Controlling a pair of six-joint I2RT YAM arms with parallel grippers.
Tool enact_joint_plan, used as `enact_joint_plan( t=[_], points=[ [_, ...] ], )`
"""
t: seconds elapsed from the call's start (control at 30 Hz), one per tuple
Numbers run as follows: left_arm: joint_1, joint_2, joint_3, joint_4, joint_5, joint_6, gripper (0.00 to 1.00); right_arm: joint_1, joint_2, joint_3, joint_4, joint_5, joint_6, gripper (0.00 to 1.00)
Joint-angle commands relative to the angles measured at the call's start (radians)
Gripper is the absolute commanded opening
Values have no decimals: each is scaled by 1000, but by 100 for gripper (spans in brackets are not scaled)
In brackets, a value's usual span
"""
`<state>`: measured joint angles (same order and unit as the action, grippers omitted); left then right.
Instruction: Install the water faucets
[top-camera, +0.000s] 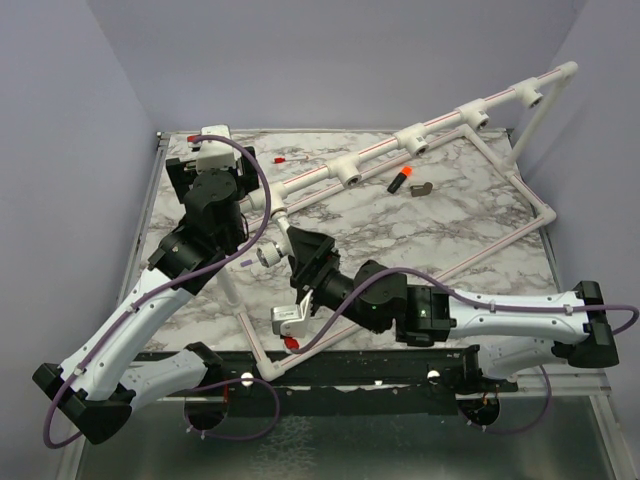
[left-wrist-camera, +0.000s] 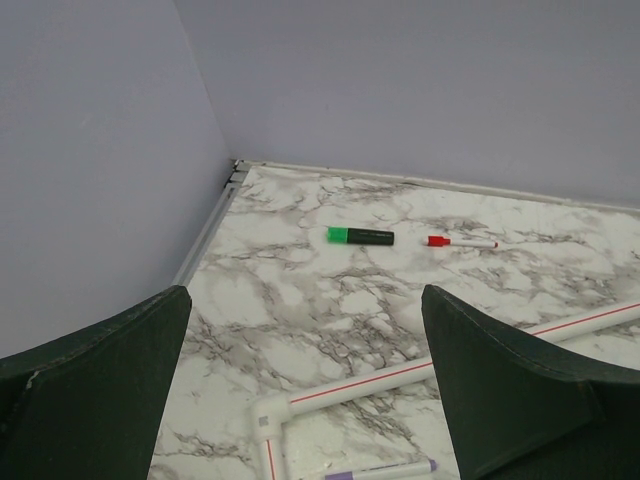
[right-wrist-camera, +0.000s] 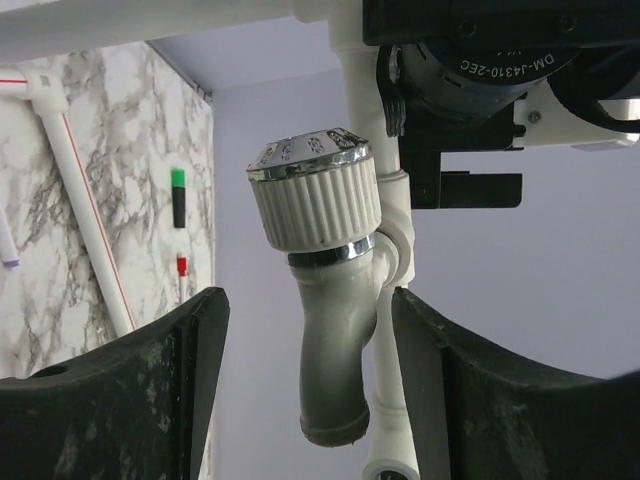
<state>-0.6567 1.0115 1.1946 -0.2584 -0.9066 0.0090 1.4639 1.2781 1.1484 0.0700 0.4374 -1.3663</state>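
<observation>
Your right gripper (right-wrist-camera: 308, 300) brackets a water faucet (right-wrist-camera: 315, 200) (ribbed pale knob, chrome cap, spout pointing down) that sits against a fitting on the raised rail of the white pipe frame (top-camera: 383, 151), left of the desk's (top-camera: 400, 235) centre. Its fingers stand apart on either side of the spout with a gap on each side, so nothing is gripped. Your left gripper (left-wrist-camera: 305, 295) hangs over the far-left corner, fingers spread wide and empty, with a green highlighter (left-wrist-camera: 360, 236) and a red marker (left-wrist-camera: 462, 242) lying beyond them. By the look of it, the step in hand is seating this faucet in its socket, caught between one turn and the next. The next move calls for you to close squarely on the spout and twist without levering the raised rail sideways. The other tee sockets (top-camera: 415, 140) along the raised rail look empty, so much of the job appears to remain. Hidden from you is the joint where stem meets fitting, tucked behind the knob — how far it is screwed home cannot be told. From above, the right wrist leaves the fingers in view. A small grey piece (top-camera: 422, 188) beside the black stick with an orange tip (top-camera: 400, 180) is too small to identify.
</observation>
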Motion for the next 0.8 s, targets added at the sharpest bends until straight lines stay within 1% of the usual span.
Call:
enact_joint_plan(
  t=[0.0,0.17,0.23,0.3,0.4,0.47,0.5,0.57,0.6,0.77],
  points=[
    [-9,-4,-43,-85,18,20,99,-3,24,-38,176,64,-115,69],
    [-10,-10,-42,-85,21,20,99,3,41,-93,327,61,-149,64],
    [-10,-12,-44,-86,20,20,99,3,53,-97,350,69,-153,58],
    [-10,-15,-44,-85,20,20,99,5,61,-106,393,76,-155,48],
    [-10,-16,-46,-86,19,20,99,11,67,-132,460,71,-151,42],
    [-11,-18,-48,-85,19,19,99,17,75,-141,493,83,-138,34],
    [-11,-18,-49,-84,19,19,99,21,79,-142,515,92,-121,29],
    [-11,-18,-50,-83,18,19,99,27,89,-144,555,113,-71,8],
    [-11,-19,-50,-84,19,19,99,30,95,-143,577,124,-41,1],
    [-11,-27,-49,-83,14,19,99,40,132,-164,769,161,106,1]
  ],
)
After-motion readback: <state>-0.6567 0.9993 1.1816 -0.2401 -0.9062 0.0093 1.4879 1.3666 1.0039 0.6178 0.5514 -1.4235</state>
